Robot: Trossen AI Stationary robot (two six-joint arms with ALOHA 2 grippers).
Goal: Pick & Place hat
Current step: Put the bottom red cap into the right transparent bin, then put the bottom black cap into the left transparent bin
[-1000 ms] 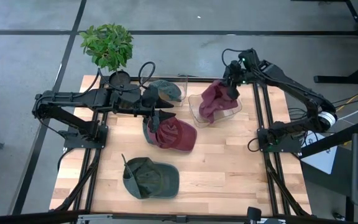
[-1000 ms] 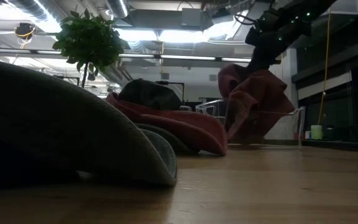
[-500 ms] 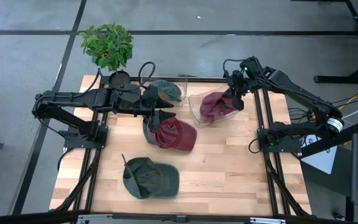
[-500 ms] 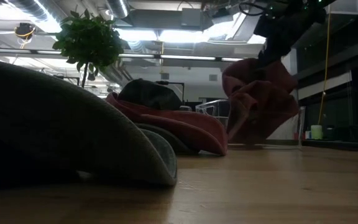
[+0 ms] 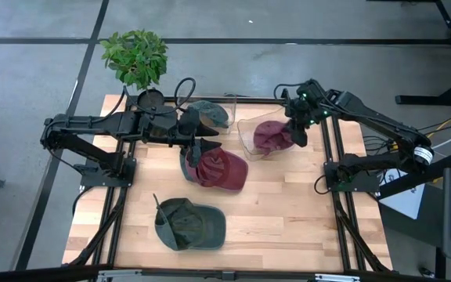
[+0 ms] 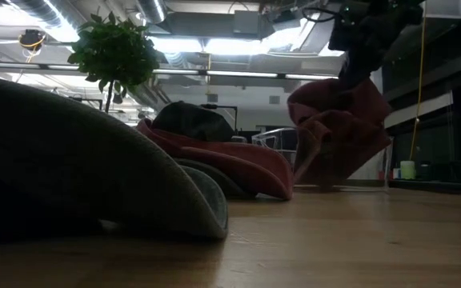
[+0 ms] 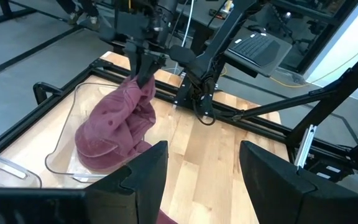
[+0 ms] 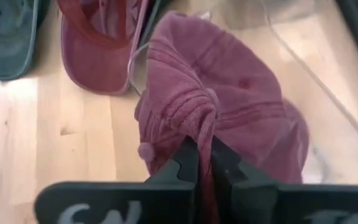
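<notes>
Right gripper (image 5: 296,133): at the back right of the table, over the clear bin, fingers (image 8: 188,163) pressed together on a fold of the maroon hat.
Maroon hat (image 5: 272,135): hangs bunched directly beneath the right gripper, its lower part down inside the clear bin; from the low view it seems to reach the bin floor, though the dim light there leaves that uncertain.
Clear bin (image 5: 245,129): stands at the back of the table, right of centre, just beside the red cap.
Left gripper (image 5: 202,146): hovers near the table's middle with fingers (image 7: 148,168) spread apart, holding nothing, high above the red cap.
Red cap (image 5: 224,171): lies on the wood at mid-table, partly under the left gripper.
Green cap (image 5: 190,225): lies at the front, well apart from both grippers.
Dark cap (image 5: 210,113): rests at the back edge, near the left arm.
Potted plant (image 5: 135,56): stands at the back left corner.
</notes>
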